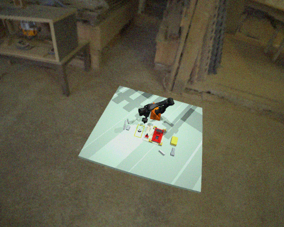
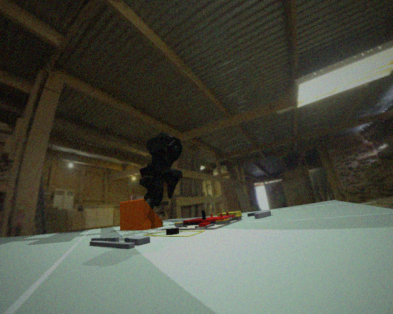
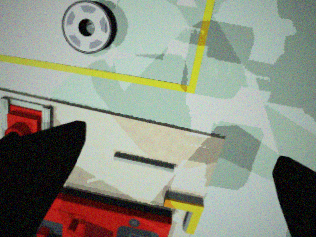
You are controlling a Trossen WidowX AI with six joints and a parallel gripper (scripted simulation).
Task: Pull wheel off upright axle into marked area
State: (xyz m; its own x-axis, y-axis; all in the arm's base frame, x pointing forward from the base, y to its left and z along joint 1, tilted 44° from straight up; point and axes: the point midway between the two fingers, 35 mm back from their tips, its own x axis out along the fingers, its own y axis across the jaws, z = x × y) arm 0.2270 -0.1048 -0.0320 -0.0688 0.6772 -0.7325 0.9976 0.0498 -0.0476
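The wheel (image 1: 139, 130) (image 2: 172, 231) (image 3: 102, 24), black with a pale spoked face, lies flat on the table inside the yellow outline of the marked area (image 1: 137, 136) (image 3: 100, 75). It touches no finger. My gripper (image 1: 144, 121) (image 2: 162, 202) (image 3: 181, 148) is wide open and empty. It hangs above the table, off to the arm-base side of the wheel, with the pale board's edge between its fingers in the wrist view. The upright axle (image 2: 203, 214) stands bare on its small red base (image 1: 146, 136); in the wrist view a finger partly hides that base.
A red assembly (image 1: 157, 135) with yellow corners is beside the axle. A yellow block (image 1: 174, 140) and grey pieces (image 1: 173, 151) (image 1: 162, 152) lie beyond it. More grey pieces (image 1: 128, 127) (image 2: 137, 240) lie on the marked area's other side. The orange arm base (image 2: 135, 215) stands behind.
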